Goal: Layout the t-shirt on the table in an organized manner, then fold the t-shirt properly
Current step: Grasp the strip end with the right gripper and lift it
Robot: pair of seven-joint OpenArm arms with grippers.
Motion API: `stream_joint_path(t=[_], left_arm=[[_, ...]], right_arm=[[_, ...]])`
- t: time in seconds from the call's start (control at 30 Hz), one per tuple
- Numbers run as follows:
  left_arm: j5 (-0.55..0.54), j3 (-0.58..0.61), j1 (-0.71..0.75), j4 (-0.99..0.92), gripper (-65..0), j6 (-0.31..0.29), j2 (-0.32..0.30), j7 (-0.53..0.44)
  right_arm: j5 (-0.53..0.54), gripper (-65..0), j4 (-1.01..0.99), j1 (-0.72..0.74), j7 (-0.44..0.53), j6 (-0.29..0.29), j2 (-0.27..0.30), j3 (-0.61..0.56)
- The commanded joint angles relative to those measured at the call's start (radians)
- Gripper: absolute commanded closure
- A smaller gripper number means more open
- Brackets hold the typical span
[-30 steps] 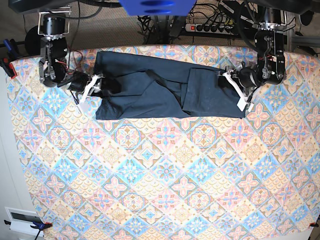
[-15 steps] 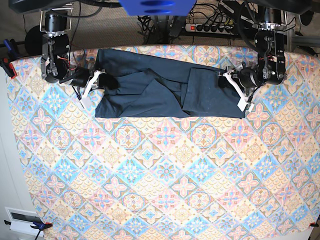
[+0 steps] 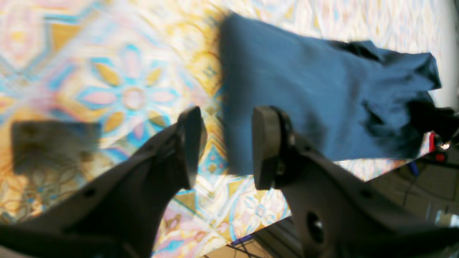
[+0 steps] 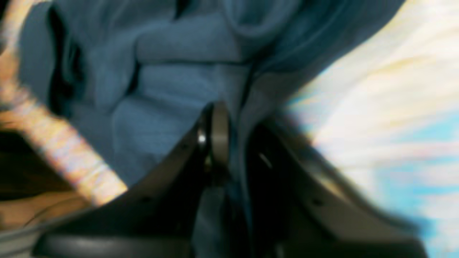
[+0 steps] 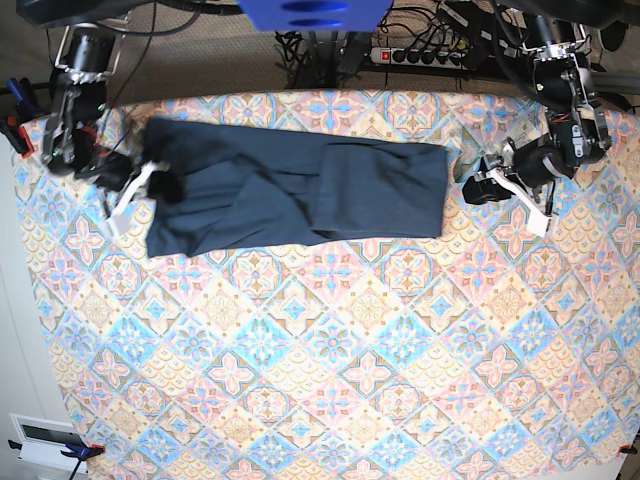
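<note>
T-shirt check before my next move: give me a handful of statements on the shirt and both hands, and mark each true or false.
1. The right hand is shut on the t-shirt. True.
2. The left hand grips the shirt's edge. False: it stands open with nothing between its fingers, over the table just off the shirt's edge.
3. The t-shirt lies along the table's far edge in the base view. True.
4. The shirt is spread out with both sleeves showing. False: it is a long band with folds across its middle, and no sleeve is clearly laid out.
5. The shirt hangs over the near edge of the table. False: the near part shows only patterned cloth.
</note>
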Motion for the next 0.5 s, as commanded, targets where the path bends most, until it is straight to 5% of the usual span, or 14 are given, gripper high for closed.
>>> stream_joint_path(t=[0.0,0.2,0.47], left_arm=[[-0.03,-0.012,-0.009,0.019,-22.1,-0.003,-0.011,-0.012],[-0.029,-0.015,-0.007,0.019,-22.1,-0.003,-0.014,-0.014],[-0.027,-0.015,0.004,0.019,-22.1,-0.003,-0.014,-0.015]], right_arm=[[0.007,-0.7,0.018,0.023,0.023,0.01,0.029,0.008],[-0.117,-0.7,0.033,0.078,0.025,0.01,0.074,0.008],[-0.117,-0.7,0.26,0.04,0.015,0.01,0.072,-0.033]])
